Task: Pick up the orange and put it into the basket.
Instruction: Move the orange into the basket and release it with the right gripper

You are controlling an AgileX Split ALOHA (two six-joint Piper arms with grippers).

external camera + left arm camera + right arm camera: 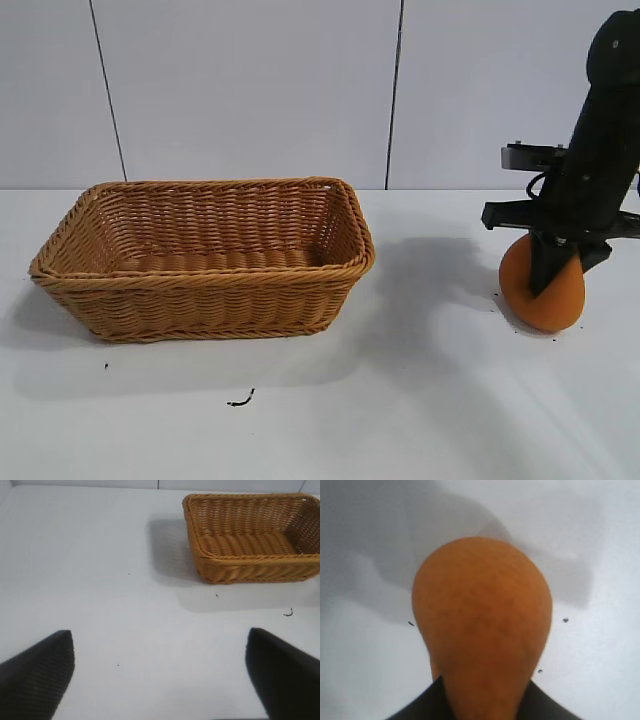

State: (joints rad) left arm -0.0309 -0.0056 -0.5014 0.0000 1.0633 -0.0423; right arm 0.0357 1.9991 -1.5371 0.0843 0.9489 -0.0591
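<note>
The orange (562, 300) sits low at the far right of the white table, touching it or just above it. My right gripper (548, 282) comes down over it from above, its dark fingers closed on either side of the fruit. In the right wrist view the orange (482, 615) fills the middle, pinched at its narrow end by the gripper (482, 702). The wicker basket (200, 278) stands at the left, with nothing showing inside it, well apart from the orange. It also shows in the left wrist view (250, 570). My left gripper (160, 680) is open over bare table, away from the basket.
A small dark scrap (240, 401) lies on the table in front of the basket. Dark specks (565, 620) dot the surface around the orange. Open table lies between the basket and the orange.
</note>
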